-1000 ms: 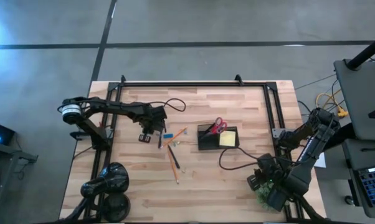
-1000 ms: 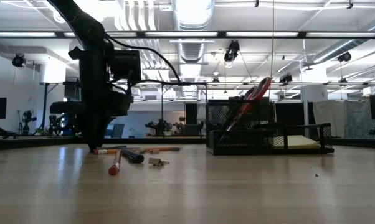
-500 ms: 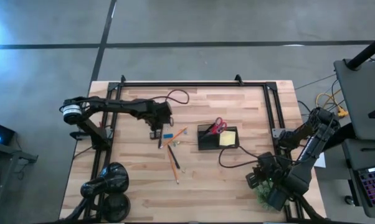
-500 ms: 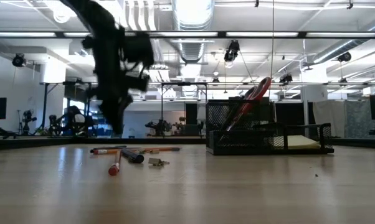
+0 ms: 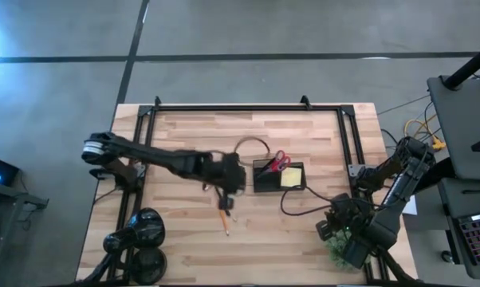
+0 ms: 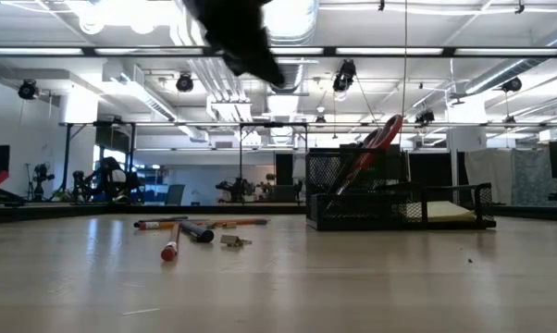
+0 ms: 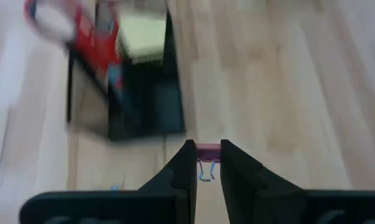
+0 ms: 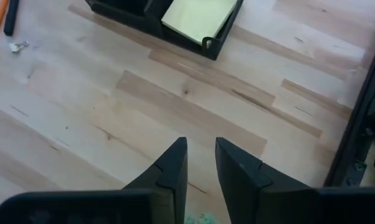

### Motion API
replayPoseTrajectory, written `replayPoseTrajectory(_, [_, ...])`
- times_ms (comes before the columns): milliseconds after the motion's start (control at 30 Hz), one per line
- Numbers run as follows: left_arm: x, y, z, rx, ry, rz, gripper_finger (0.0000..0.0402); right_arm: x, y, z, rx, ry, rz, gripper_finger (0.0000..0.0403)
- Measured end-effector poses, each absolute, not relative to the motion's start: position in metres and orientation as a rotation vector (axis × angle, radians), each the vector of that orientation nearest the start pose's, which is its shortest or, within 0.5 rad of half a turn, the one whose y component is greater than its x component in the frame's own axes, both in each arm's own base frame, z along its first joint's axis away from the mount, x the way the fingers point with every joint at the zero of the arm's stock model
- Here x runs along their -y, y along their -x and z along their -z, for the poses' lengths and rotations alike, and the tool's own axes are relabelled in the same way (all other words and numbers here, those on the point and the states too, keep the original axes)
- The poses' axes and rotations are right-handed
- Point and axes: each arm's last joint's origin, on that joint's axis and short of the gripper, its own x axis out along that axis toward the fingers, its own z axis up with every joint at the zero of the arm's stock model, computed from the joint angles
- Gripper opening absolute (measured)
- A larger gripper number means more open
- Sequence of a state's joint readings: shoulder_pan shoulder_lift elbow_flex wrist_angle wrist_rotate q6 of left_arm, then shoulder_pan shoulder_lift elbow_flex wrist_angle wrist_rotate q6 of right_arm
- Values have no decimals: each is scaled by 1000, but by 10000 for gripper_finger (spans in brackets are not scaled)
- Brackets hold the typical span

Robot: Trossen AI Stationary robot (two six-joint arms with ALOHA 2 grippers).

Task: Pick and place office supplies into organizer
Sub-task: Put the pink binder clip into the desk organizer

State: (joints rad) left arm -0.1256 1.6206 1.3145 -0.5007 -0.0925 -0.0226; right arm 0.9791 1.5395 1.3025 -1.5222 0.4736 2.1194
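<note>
While the left claw (image 7: 205, 163) pinches a small pink binder clip (image 7: 206, 151) above the worktop (image 5: 304, 231), just short of the black mesh organizer (image 5: 277, 176), that thin hold could let it twist out and drop outside the box. One red scissors (image 5: 280, 161) and one yellow note pad (image 5: 292, 176) sit inside; roughly three pens (image 6: 181, 227) lie loose. The right claw (image 8: 201, 163) waits empty, narrowly parted, at the near right corner.

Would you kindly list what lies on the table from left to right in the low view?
Orange pencil → red-capped pen → dark marker → small metal clip → red-handled scissors standing in the organizer → yellow note pad in its low tray.
</note>
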Motion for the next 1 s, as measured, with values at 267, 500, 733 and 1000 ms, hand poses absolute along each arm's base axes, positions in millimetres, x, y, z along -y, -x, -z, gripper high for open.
replayPoseTrajectory(267, [50, -423, -247, -821, -48, -80, 31, -194, -146, -280, -920, -638, 924, 79])
replayPoseTrajectory(500, [44, -462, -219, -889, -95, -161, 31, -194, -146, -281, -918, -647, 924, 73])
replayPoseTrajectory(733, [30, -470, -194, -941, -134, -277, 31, -194, -146, -281, -912, -660, 931, 76])
replayPoseTrajectory(1000, [26, -471, -193, -949, -72, -257, 72, -194, -146, -281, -913, -658, 933, 77])
